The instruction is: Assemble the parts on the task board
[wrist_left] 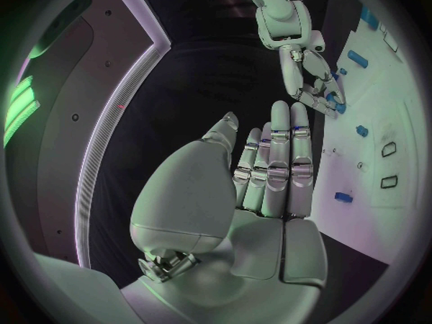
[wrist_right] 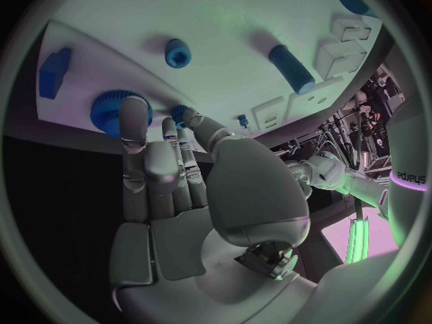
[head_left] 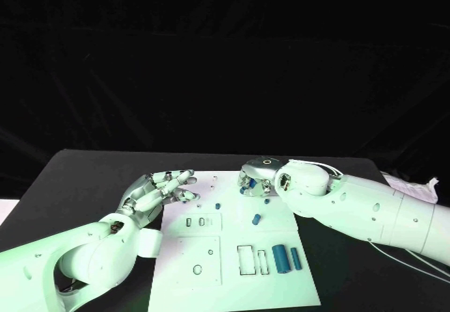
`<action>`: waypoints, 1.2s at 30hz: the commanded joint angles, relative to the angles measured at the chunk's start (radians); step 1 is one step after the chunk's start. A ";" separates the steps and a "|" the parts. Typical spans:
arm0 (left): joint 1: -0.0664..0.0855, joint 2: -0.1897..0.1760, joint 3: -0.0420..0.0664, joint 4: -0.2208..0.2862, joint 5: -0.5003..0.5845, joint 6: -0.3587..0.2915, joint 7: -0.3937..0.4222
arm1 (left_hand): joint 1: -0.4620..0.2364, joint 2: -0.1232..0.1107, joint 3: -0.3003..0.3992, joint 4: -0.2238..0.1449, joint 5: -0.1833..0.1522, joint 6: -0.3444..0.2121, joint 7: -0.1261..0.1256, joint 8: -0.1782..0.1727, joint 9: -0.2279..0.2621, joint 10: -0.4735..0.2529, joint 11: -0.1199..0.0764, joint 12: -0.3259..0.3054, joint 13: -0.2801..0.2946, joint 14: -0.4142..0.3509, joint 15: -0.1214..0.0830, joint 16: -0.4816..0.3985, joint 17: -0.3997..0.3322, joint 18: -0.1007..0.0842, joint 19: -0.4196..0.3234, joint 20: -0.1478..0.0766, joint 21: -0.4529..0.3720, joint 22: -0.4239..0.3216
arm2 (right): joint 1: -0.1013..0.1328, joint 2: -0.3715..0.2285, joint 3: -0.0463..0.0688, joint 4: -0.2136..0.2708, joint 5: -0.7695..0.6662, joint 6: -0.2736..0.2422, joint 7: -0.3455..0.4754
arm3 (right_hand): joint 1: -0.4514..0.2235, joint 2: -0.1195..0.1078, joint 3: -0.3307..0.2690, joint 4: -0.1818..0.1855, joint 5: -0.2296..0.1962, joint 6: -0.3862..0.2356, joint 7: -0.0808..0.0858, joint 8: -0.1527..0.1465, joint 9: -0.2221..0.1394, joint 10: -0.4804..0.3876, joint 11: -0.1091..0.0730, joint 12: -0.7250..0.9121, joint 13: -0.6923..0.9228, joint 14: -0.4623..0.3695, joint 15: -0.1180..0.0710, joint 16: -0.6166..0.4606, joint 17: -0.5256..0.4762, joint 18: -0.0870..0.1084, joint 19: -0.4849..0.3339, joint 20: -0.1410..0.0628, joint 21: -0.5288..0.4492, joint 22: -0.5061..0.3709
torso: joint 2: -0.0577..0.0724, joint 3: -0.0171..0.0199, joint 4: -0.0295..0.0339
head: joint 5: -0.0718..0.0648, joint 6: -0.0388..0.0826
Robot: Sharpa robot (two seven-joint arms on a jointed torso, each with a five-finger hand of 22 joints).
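Observation:
The white task board point(head_left: 235, 286) lies in the middle of the black table. My right hand point(head_left: 259, 178) reaches down on the board's far edge. In the right wrist view one fingertip rests on a blue gear point(wrist_right: 108, 111), while the thumb and another finger pinch a small blue part point(wrist_right: 183, 112) beside it. My left hand point(head_left: 165, 188) hovers at the board's far left corner with its fingers stretched out and nothing in them; the left wrist view shows this left hand point(wrist_left: 266, 187) too. A blue cylinder point(head_left: 256, 219) lies loose mid-board.
Two blue cylinders point(head_left: 287, 260) lie side by side near the board's right edge, beside rectangular cut-outs point(head_left: 246, 259). Small blue pieces point(head_left: 218, 205) stand on the board between the hands. A blue nut point(wrist_right: 177, 52) and a blue block point(wrist_right: 54, 72) sit near the gear.

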 commanded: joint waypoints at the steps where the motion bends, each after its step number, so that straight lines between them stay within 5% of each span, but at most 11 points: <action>1: 0.002 0.000 0.001 0.003 0.003 0.013 0.001 | -0.010 -0.002 -0.005 -0.004 -0.003 0.004 0.006 -0.005 -0.001 -0.004 0.006 -0.006 -0.002 -0.001 0.005 0.006 0.002 0.001 0.007 -0.001 0.000 0.001 | 0.000 0.002 0.000 0.001 -0.022 0.030 -0.004 | 0.012 0.002 0.015 0.003 -0.010 0.011 0.000 0.003 0.002 0.013 0.000 -0.001 0.000 0.049 -0.004 0.016 0.017 -0.013 0.012 0.001 0.027 0.031 | 0.002 -0.0002 0.0008 | -0.002 -0.002; 5: 0.002 -0.001 0.001 0.003 0.003 0.012 0.001 | -0.011 -0.001 -0.005 -0.005 -0.003 0.004 0.006 -0.005 -0.001 -0.004 0.006 -0.007 -0.002 -0.001 0.005 0.006 0.003 0.001 0.007 0.000 0.000 0.001 | 0.000 0.001 0.000 0.002 -0.027 0.011 -0.003 | 0.024 0.017 0.047 0.011 -0.024 0.040 -0.005 0.011 0.007 0.043 -0.007 0.002 0.003 0.051 -0.010 0.053 0.054 -0.022 0.029 -0.003 0.087 0.105 | 0.003 -0.0002 0.0011 | -0.003 -0.002; 9: 0.002 -0.001 0.001 0.001 0.003 0.011 0.000 | -0.010 0.000 -0.004 -0.005 -0.003 0.004 0.007 -0.006 -0.001 -0.004 0.006 -0.008 -0.002 -0.002 0.005 0.007 0.005 0.001 0.008 0.000 0.000 0.001 | 0.000 -0.001 0.000 0.011 -0.035 -0.071 -0.008 | 0.039 0.035 0.081 0.016 -0.061 0.069 -0.010 0.019 0.016 0.077 -0.016 0.004 0.005 0.049 -0.019 0.078 0.077 -0.029 0.041 -0.009 0.137 0.164 | 0.005 -0.0005 0.0017 | -0.003 -0.001; 22: 0.002 -0.002 0.001 -0.001 0.005 0.009 -0.002 | -0.002 0.005 0.001 -0.015 -0.002 0.003 0.009 -0.011 -0.001 -0.006 0.008 -0.013 -0.001 -0.008 0.006 0.012 0.019 0.000 0.009 -0.001 -0.002 0.002 | 0.000 0.033 0.001 0.002 -0.019 -0.262 -0.062 | 0.031 0.017 0.104 0.030 -0.070 0.068 -0.005 0.007 0.020 0.072 -0.013 -0.005 0.000 0.040 -0.017 0.086 0.076 -0.031 0.028 -0.007 0.162 0.184 | 0.009 -0.0024 0.0029 | -0.001 0.010; 36: 0.002 0.005 0.001 0.000 0.010 0.012 -0.005 | 0.001 0.007 0.004 -0.019 -0.002 0.005 0.009 -0.012 0.000 -0.005 0.008 -0.014 -0.001 -0.011 0.006 0.013 0.023 0.000 0.009 -0.001 -0.003 0.002 | -0.002 0.130 0.001 -0.083 -0.013 -0.303 -0.076 | 0.032 0.014 0.110 0.032 -0.069 0.065 -0.002 0.003 0.020 0.066 -0.011 -0.005 0.000 0.039 -0.016 0.089 0.077 -0.032 0.026 -0.004 0.167 0.189 | 0.014 -0.0024 0.0136 | -0.001 0.015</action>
